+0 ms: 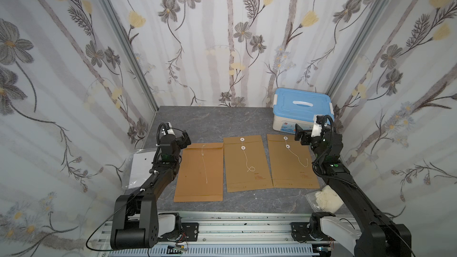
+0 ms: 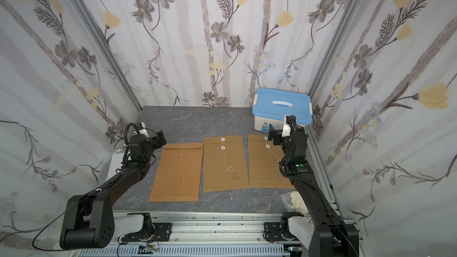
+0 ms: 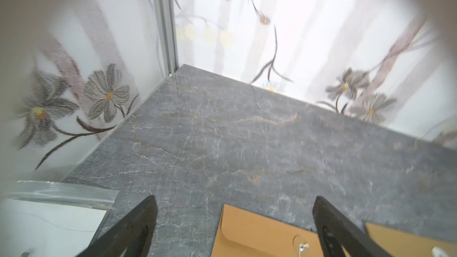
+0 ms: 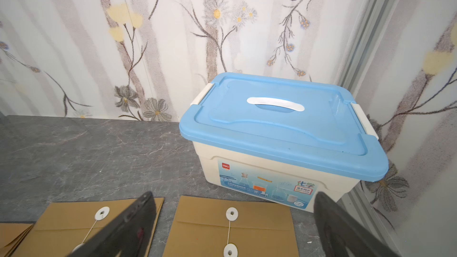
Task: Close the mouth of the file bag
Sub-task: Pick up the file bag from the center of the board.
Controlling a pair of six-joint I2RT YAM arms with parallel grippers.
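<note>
You had three brown paper bags lying flat on the table, side by side: left file bag, middle file bag, right file bag, mouths pointing at the back wall. The left fingers and right fingers were both spread wide and gripping nothing, each hanging near the far corner of an outer bag.

Handling-wise, I'd guess these were light, thin, fairly stiff card, so they'd probably skate on that smooth table if nudged sideways. The bit to grab was the string, not the paper. It was thin and limp, so pinch it near the loose end and wind it round the white discs while the other arm pins the bag.

The top left view gave you the full strings and their loose ends, which the wrist views cut off. The right wrist view showed the discs up close. The left wrist view showed the left bag's flap looking folded over, plus a paper-coloured washer you'd barely spot from above.
</note>
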